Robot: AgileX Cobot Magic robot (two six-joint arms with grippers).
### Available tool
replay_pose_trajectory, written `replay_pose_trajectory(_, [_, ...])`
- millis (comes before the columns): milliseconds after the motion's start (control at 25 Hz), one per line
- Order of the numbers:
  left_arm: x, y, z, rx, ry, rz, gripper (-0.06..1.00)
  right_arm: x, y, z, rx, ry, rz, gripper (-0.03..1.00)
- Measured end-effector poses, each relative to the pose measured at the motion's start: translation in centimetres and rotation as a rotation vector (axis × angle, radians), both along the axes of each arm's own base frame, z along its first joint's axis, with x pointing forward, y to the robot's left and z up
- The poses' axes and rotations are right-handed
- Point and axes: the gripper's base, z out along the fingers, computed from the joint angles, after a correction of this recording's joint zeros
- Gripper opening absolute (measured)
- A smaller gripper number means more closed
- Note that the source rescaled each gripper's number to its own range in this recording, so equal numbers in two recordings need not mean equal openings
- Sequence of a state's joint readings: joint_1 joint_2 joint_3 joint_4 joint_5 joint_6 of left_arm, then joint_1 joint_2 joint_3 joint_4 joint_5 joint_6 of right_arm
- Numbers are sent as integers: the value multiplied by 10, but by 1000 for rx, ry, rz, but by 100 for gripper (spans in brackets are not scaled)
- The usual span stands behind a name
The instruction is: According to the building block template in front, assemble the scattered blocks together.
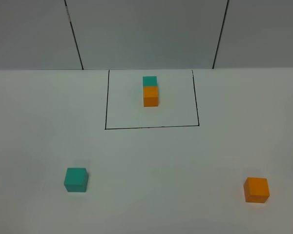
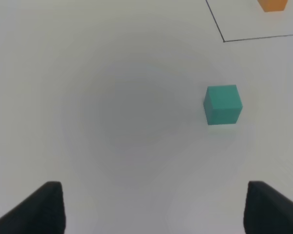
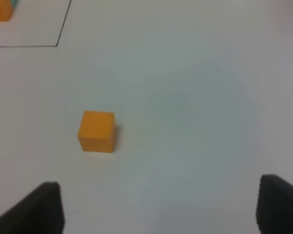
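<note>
White surface; template pair inside black outline as reference, teal behind orange. Loose: teal cube left, orange cube right, well apart, unjoined. Gaping, empty: left tool, right tool, each facing own cube, likely for pickup.

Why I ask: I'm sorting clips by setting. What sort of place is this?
Probably a robotics lab bench, not a home: a plain white table with a black drawn frame around a cube pair, a loose teal cube and orange cube, grey wall panels behind.
</note>
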State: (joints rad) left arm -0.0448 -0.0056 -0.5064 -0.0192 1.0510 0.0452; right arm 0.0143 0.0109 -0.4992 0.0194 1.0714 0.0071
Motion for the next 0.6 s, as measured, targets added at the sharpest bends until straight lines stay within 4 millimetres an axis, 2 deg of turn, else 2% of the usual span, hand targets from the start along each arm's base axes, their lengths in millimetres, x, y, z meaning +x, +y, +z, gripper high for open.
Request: replay_pose_trajectory(600, [0,0,0,0,0,0,68,0,0,0,0,0,0,64])
